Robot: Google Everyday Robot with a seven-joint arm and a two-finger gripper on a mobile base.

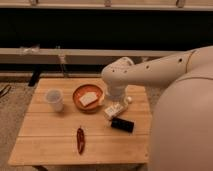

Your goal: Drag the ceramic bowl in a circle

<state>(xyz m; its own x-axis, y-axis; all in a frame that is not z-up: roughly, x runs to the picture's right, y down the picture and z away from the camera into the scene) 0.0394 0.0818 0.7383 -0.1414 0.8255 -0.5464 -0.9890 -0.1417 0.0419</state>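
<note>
One low wooden slatted table (45, 145) carries everything noted. Toward its back edge, about mid-width, sits the ceramic bowl (95, 90) — round, shallow, orange-brown glaze, darker rim, upright. Inside it lies a pale flat rectangular piece (88, 98); what it is cannot be made out. Left of the bowl, near it but with bare wood between them, stands a translucent whitish plastic cup (54, 99), upright and narrower than the bowl. Nearer the front edge lies a red chili pepper (80, 139), its length running front to back, well apart from both vessels. Right of centre lies a black flat rectangular object (122, 124), slightly skewed to the table's slats. The white arm (155, 70) reaches in from the right, bends at a rounded joint (119, 75) above the table's back right part, and drops straight down. At its end the gripper (114, 110) hovers well above the table, seen just beside the bowl's right rim and just behind the black object. Whether it touches the rim is not discernible, and how wide its grasp stands, or whether it holds anything, cannot be read from this view. The robot's bulky white body (185, 130) fills the right side. Behind the table runs a pale horizontal ledge (80, 54) against a dark wall.
</note>
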